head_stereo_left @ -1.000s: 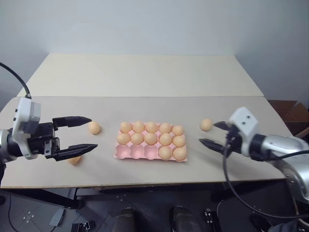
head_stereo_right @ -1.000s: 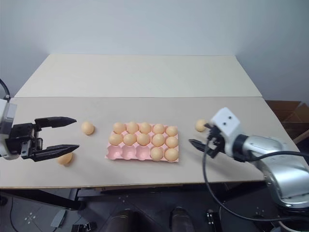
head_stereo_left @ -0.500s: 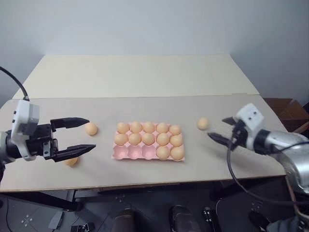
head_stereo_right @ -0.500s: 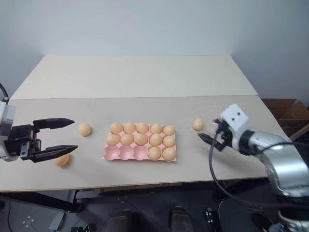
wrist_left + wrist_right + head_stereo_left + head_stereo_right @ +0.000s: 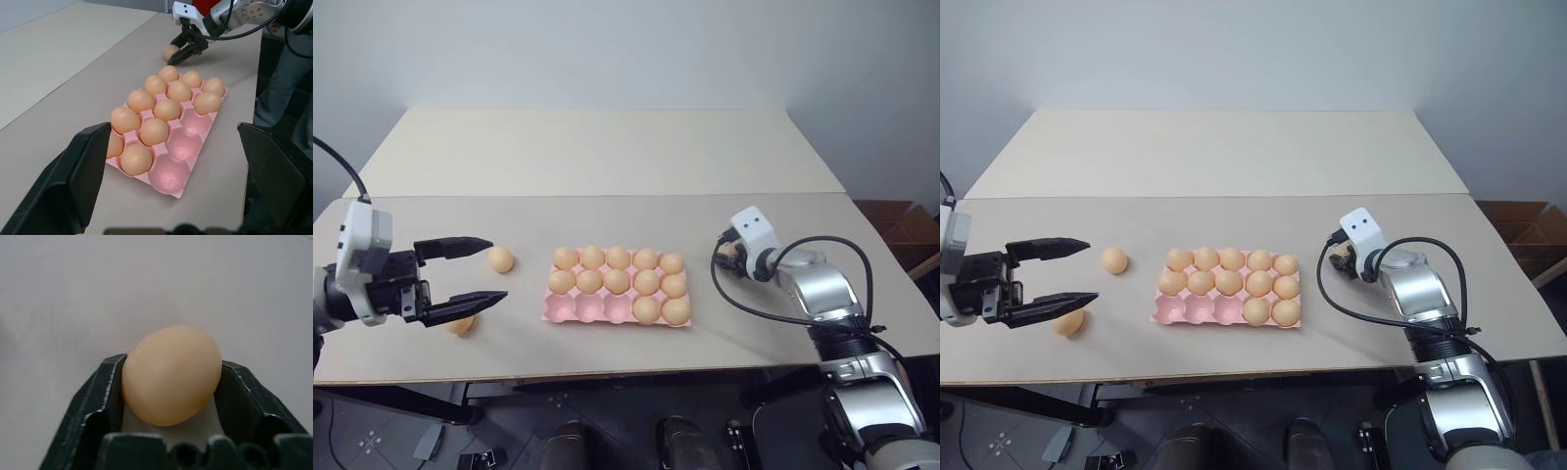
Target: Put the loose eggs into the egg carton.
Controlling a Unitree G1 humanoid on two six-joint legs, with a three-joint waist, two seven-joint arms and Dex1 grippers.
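Loose egg (image 5: 170, 374) right of the egg carton (image 5: 570, 309), now clasped by the newly arrived right gripper (image 5: 729, 251), ready for lifting; left gripper (image 5: 481, 269) gapes empty.

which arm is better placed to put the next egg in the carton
Right. The right gripper has its fingers closed against an egg just right of the carton, whose three empty cups sit in the near row. The left gripper hangs open, holding nothing, beside two eggs on the table.
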